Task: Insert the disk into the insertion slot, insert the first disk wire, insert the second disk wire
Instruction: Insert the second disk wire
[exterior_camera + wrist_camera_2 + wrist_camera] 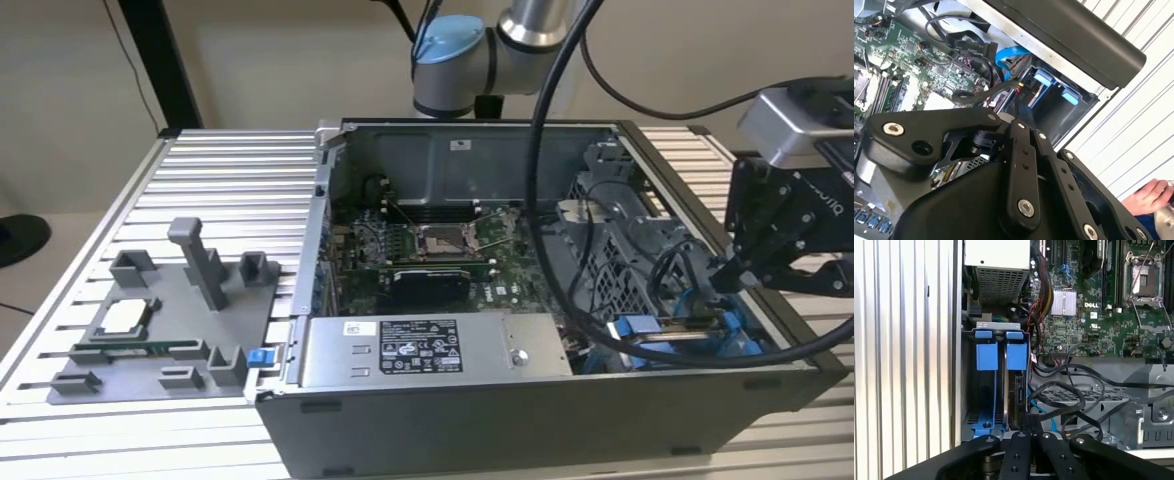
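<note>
The open computer case lies on the slatted table. At its drive bay, two bright blue frames stand side by side; in the second wrist view they are the blue tabs. A silver-grey disk edge with a blue frame end lies in the bay at the exterior view's right. My black gripper hangs over this bay, fingertips pressed together, shut. A black wire with red and yellow strands ends right at the tips; whether it is gripped I cannot tell.
Black cables and a blue flat cable loop beside the bay. The grey labelled power-supply box and the motherboard lie inside the case. A grey parts fixture sits at the exterior view's left. A person's hand is nearby.
</note>
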`<state>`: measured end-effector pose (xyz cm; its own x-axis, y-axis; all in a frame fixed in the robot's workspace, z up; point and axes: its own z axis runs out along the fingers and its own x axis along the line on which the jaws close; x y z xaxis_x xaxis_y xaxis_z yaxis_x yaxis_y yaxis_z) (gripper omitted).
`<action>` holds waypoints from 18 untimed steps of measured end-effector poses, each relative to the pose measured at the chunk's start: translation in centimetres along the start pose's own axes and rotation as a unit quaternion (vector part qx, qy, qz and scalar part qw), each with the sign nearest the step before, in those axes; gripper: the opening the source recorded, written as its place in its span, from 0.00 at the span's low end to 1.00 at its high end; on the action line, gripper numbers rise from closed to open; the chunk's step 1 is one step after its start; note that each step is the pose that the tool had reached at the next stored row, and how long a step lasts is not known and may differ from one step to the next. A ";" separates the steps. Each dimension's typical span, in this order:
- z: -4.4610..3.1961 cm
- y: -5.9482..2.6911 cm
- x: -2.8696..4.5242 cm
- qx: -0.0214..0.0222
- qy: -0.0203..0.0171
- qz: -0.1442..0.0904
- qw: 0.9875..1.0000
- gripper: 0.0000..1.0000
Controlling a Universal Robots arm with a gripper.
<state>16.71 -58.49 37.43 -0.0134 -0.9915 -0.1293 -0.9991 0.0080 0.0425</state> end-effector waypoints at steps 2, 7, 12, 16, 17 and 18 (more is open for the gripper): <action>-0.03 -0.35 -0.01 0.000 -0.001 -0.001 1.000 1.00; -0.08 -1.57 -0.02 0.000 -0.002 -0.004 1.000 1.00; -0.11 -2.43 -0.03 -0.001 -0.002 -0.007 1.000 1.00; -0.14 -2.90 -0.04 -0.001 -0.001 -0.009 1.000 1.00; -0.14 -3.00 -0.04 -0.001 -0.001 -0.010 1.000 1.00; -0.14 -3.04 -0.05 -0.001 -0.001 -0.010 1.000 1.00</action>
<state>19.76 -58.49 37.45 0.0063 -0.9911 -0.1329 -0.9990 -0.0120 0.0425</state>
